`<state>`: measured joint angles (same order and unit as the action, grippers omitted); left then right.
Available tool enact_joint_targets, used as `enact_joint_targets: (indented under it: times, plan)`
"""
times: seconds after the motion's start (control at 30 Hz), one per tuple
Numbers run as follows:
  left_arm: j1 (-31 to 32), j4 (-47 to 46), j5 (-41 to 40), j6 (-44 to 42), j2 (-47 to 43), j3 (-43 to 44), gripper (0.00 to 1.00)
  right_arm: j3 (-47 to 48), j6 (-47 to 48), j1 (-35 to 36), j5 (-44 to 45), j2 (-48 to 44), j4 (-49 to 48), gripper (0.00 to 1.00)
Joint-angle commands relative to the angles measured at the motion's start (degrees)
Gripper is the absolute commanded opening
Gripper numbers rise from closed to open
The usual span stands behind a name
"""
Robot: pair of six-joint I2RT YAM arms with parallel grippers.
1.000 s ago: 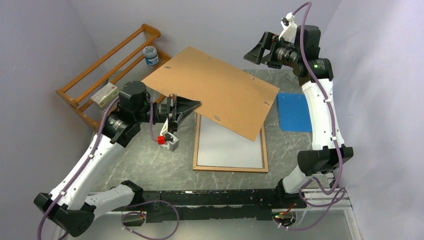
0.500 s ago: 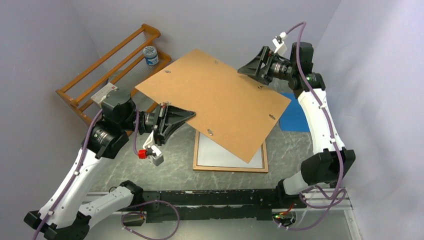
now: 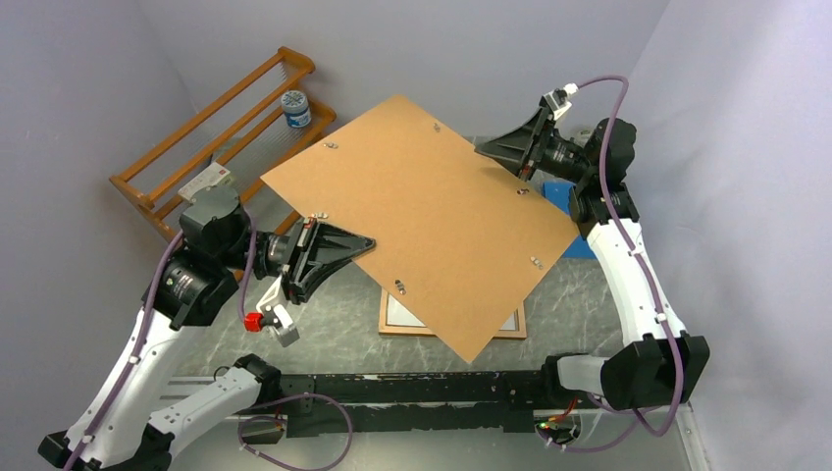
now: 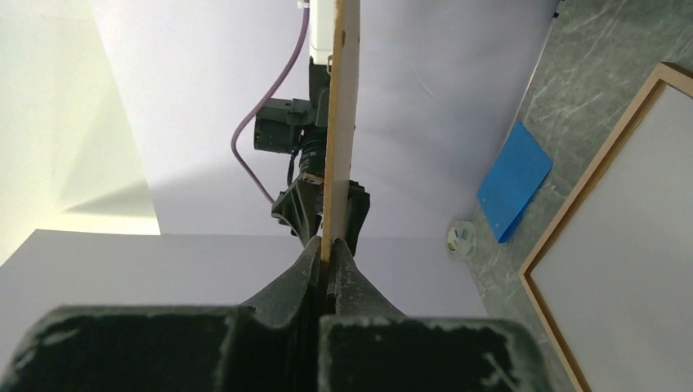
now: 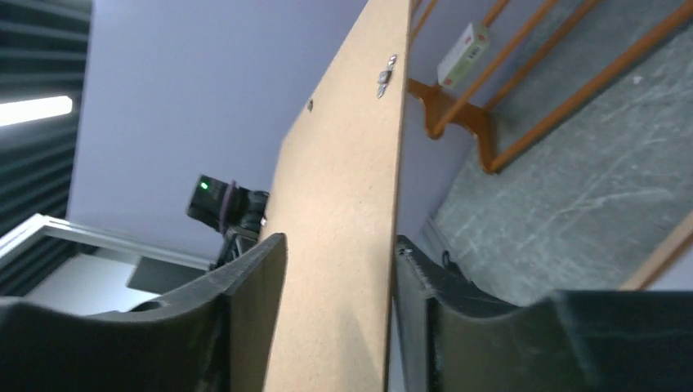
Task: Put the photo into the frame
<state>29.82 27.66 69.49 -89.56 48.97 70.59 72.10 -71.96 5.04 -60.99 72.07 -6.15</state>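
Observation:
The plain brown backing board [image 3: 422, 216] hangs tilted above the table. My left gripper [image 3: 368, 240] is shut on its left edge; in the left wrist view the board [image 4: 342, 122] rises edge-on from between the pinched fingers of the left gripper [image 4: 330, 245]. My right gripper [image 3: 481, 149] straddles the far right edge, and the board [image 5: 351, 163] passes between the right gripper's [image 5: 339, 241] open fingers with a gap. The frame [image 3: 412, 331] lies flat below, mostly covered. Its inside [image 4: 637, 269] is plain and pale; I cannot tell whether that is the photo.
An orange wooden rack [image 3: 196, 147] stands at the back left with a small jar [image 3: 295, 108] and a small box [image 3: 206, 182] on it. A blue sheet [image 4: 513, 180] lies on the table right of the frame, with a small round object [image 4: 461, 238] near it.
The board has swung up and toward the near side, covering more of the frame. The left arm drew back with it. The right gripper moved level onto the far edge, its jaws narrowing.

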Motion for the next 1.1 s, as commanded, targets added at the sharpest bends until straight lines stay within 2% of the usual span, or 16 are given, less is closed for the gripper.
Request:
enact_joint_targets:
  times: [0.0,0.1,0.17,0.33,0.57,0.73,0.93,1.07]
  plan:
    - [0.0,1.0,2.5,-2.2,1.0,4.3,0.02,-0.3,-9.7,0.5,-4.8,-2.1,-11.5,0.45]
    - [0.0,2.6,2.8,-1.7,1.0,4.8,0.03,-1.4,-13.4,0.7,-5.7,-2.0,-15.4,0.35]
    - [0.0,2.2,3.1,-0.5,1.1,4.5,0.02,-1.3,-14.0,0.8,-6.2,-2.0,-16.5,0.32]
    - [0.0,5.8,3.7,-1.6,2.6,5.9,0.03,0.6,-11.8,2.0,-7.1,-1.9,-14.2,0.44]
    - [0.0,9.7,2.3,-3.2,4.7,7.2,0.03,0.4,-12.5,3.7,-9.6,-2.0,-17.0,0.46]
    - [0.0,9.0,-0.6,-1.7,5.1,6.4,0.03,0.1,-11.9,3.9,-9.8,-2.0,-17.1,0.32]
    - [0.0,2.8,-7.7,9.0,4.8,2.8,0.15,-1.4,-14.4,4.0,-8.3,-1.4,-21.4,0.0]
    - [-0.1,-6.7,-11.8,18.3,3.6,-3.3,0.32,-3.0,-19.1,3.8,-6.0,-0.9,-27.9,0.0]
